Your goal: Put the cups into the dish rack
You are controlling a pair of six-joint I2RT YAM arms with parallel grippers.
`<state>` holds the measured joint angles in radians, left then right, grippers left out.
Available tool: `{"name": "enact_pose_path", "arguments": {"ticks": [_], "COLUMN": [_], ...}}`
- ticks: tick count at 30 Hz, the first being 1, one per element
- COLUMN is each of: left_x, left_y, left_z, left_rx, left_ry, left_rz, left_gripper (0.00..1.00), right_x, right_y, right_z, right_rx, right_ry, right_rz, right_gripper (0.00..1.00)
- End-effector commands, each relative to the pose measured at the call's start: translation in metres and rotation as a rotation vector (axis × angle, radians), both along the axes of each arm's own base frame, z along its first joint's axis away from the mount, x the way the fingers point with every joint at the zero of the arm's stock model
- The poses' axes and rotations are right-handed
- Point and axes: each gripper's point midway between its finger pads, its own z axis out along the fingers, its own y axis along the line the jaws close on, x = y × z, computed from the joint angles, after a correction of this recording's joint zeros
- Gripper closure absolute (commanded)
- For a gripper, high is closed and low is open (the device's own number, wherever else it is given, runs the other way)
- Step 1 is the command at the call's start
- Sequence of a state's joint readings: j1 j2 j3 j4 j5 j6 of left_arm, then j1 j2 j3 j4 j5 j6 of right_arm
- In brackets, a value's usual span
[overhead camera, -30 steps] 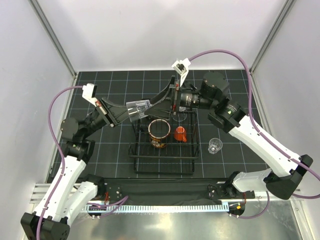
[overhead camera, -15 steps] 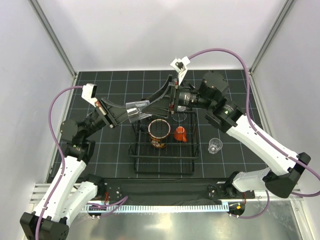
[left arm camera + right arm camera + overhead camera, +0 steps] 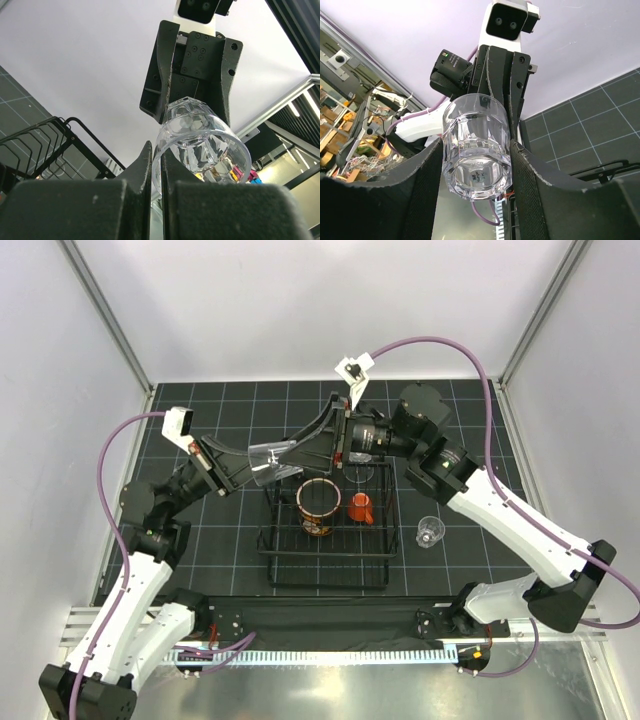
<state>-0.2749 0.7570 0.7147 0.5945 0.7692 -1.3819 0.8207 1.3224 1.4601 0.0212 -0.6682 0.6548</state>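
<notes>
Toward the near edge of the black gridded worktop (image 3: pixel 235 550) sits the rectangular black wire dish rack (image 3: pixel 330 558), low-sided with a grid base; on the worktop just beside the rack's right side stands a small clear cup (image 3: pixel 430 531), upright; inside the rack, in its far half, stand the large mug (image 3: pixel 318 506), dark inside and dark-patterned outside, and to its right the small orange cup (image 3: pixel 361 508); above the rack's far-left corner, off the worktop, a clear faceted glass cup (image 3: pixel 476 150) lies on its side in the air between the two arms; its walls are thick and cut in facets, its base round and heavy; the left claw (image 3: pixel 156 152) is nipped narrow on the wall at the rim; the right claw (image 3: pixel 292 454) stands about cup-wide, its fingers (image 3: pixel 422 185) flanking the base, and I cannot tell whether they press it; a small printed mark on the base is too fine to read.
</notes>
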Motion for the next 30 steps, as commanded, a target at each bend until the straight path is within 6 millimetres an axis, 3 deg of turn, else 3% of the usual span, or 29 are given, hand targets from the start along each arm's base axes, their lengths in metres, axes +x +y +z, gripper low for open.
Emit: {"name": "enact_pose_path", "arguments": {"ticks": [1, 3, 4, 6, 12, 13, 15, 16, 17, 24, 30], "left_x": [-0.009, -0.007, -0.006, 0.002, 0.022, 0.029, 0.033, 0.036, 0.043, 0.053, 0.052], "left_y": [0.003, 0.002, 0.002, 0.001, 0.006, 0.009, 0.016, 0.02, 0.029, 0.058, 0.065], "left_z": [0.018, 0.016, 0.014, 0.0, -0.04, -0.054, -0.063, -0.069, -0.088, -0.093, -0.084], "left_rx": [-0.034, -0.031, -0.024, 0.013, 0.141, 0.18, 0.228, 0.26, 0.325, 0.44, 0.487], "left_ry": [-0.068, -0.064, -0.054, -0.009, 0.111, 0.154, 0.187, 0.206, 0.261, 0.294, 0.277], "left_rz": [0.002, 0.006, 0.01, 0.038, 0.155, 0.195, 0.255, 0.293, 0.363, 0.545, 0.583], "left_gripper": [1.0, 0.97, 0.79, 0.57, 0.24, 0.22, 0.2, 0.2, 0.2, 0.2, 0.2], "right_x": [-0.003, -0.001, 0.002, 0.006, 0.035, 0.039, 0.056, 0.064, 0.07, 0.123, 0.175], "right_y": [0.001, 0.001, -0.001, -0.003, -0.019, -0.023, -0.037, -0.045, -0.053, -0.116, -0.18], "right_z": [0.015, 0.014, 0.016, 0.015, 0.002, -0.006, -0.002, -0.01, -0.005, -0.012, -0.037], "right_rx": [0.043, 0.036, 0.038, 0.027, -0.086, -0.129, -0.159, -0.207, -0.223, -0.329, -0.52], "right_ry": [-0.025, -0.011, -0.016, -0.015, -0.037, -0.043, -0.059, -0.048, -0.076, -0.056, -0.062], "right_rz": [0.006, -0.011, -0.036, -0.067, -0.273, -0.306, -0.425, -0.476, -0.524, -0.78, -1.069], "right_gripper": [0.79, 0.96, 0.96, 0.96, 0.96, 0.96, 0.96, 0.96, 0.96, 0.96, 0.96]}}
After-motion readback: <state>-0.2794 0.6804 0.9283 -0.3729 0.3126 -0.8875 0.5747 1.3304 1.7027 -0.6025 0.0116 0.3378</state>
